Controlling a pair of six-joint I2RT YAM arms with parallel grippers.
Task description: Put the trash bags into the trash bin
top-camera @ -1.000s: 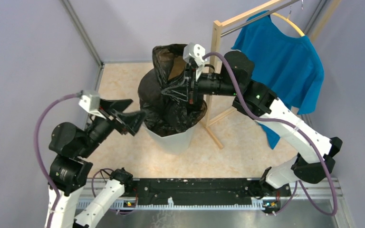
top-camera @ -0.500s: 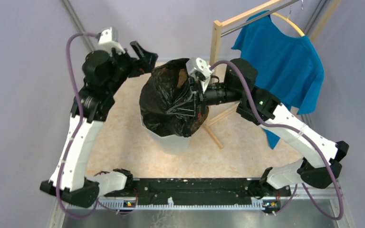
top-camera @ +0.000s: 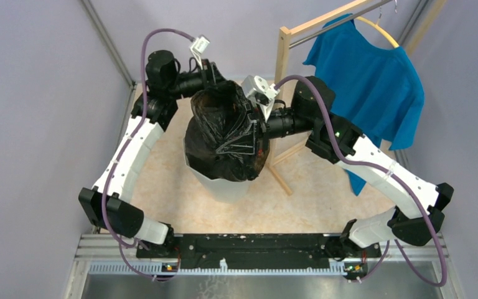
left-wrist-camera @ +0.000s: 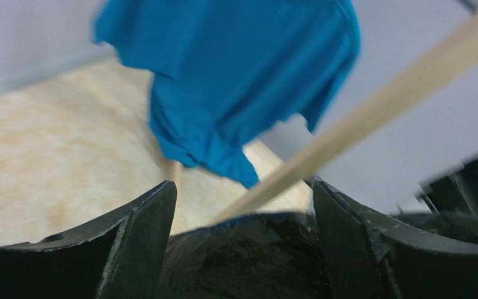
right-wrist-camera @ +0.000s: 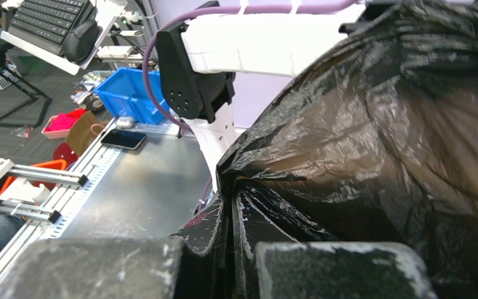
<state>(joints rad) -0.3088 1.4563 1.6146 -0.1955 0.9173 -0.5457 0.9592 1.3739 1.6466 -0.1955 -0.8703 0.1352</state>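
The black trash bag (top-camera: pixel 221 140) bulges out of the top of the white faceted trash bin (top-camera: pixel 224 185), spilling over its rim. My right gripper (top-camera: pixel 250 132) is at the bag's right side, shut on a pinched fold of it (right-wrist-camera: pixel 231 208); brownish plastic (right-wrist-camera: pixel 379 156) fills the right half of the right wrist view. My left gripper (top-camera: pixel 213 76) is open at the bag's far upper edge. In the left wrist view its two fingers (left-wrist-camera: pixel 143 237) stand wide apart with the bag's top (left-wrist-camera: pixel 243 258) low between them; I cannot tell whether they touch it.
A wooden rack (top-camera: pixel 282 68) with a blue shirt (top-camera: pixel 373 81) on a hanger stands right of the bin; both show in the left wrist view, rail (left-wrist-camera: pixel 379 93) and shirt (left-wrist-camera: pixel 224 75). Grey walls close in on three sides. The left arm (right-wrist-camera: pixel 255 43) reaches round the bag's left side.
My left arm has swung from the near left round to the bag's far top edge. My right gripper has drawn the bag's top nearer.
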